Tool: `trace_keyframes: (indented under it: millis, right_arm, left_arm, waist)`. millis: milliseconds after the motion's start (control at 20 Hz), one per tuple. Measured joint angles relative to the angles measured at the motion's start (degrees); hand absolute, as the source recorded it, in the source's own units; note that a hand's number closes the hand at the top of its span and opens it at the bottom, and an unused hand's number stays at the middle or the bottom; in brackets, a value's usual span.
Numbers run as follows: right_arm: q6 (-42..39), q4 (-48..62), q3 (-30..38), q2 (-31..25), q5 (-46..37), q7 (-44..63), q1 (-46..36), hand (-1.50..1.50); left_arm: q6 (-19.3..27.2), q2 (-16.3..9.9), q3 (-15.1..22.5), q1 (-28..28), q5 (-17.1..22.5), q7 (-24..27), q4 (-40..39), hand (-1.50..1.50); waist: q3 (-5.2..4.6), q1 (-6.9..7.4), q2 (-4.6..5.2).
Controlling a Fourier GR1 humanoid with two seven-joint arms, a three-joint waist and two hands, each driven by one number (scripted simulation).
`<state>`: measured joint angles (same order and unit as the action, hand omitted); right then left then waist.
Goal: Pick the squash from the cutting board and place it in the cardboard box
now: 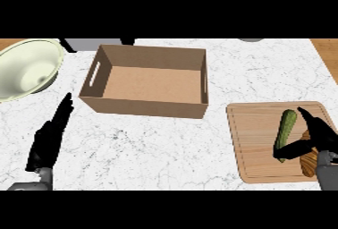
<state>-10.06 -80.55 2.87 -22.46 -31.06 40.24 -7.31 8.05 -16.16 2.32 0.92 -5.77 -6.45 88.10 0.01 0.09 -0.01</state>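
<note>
**Right hand closing on the squash at the cutting board**

Looking steeply down at a white marbled counter (165, 147). At the right sits a pale wooden cutting board (254, 134), and on it lies the squash (287, 132), long, green and narrow, running from the board's upper middle down toward its lower middle. The robot's right hand (317, 136) comes in from the lower right edge and sits over the squash's lower end: one straight finger points up alongside the vegetable, while the thumb curls round its lower end, so the hand looks to be gripping it. The squash still appears to rest on the board.

Up and to the left, well apart from the board, stands the open cardboard box (148, 105), with nothing visible inside and a slot handle in its left wall. A pale green bowl (26, 67) sits at the far left corner.

The left hand (49, 138) lies at the lower left, fingers straight and relaxed, holding nothing (it is simply resting).

The step in hand seems to be the grasp. The next move would call for lifting the squash clear of the board, carrying it left and up over the box's near wall, then lowering it inside.
</note>
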Motion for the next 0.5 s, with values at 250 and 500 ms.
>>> trace_keyframes:
  millis: [250,500]
  right_arm:
    - [1.00,1.30,1.05,1.69,-1.80,-2.58,1.27,-1.50]
    - [0.06,3.83,1.63,2.49,-3.18,-3.19,-0.50,-1.50]
  left_arm:
    - [-1.48,1.18,-1.63,-0.87,-0.95,0.95,0.30,0.00]
    - [-2.96,2.02,-2.65,-2.00,-1.68,0.95,1.32,0.00]
  waist:
    - [-0.03,-0.02,-0.03]
    - [-0.04,0.05,-0.03]
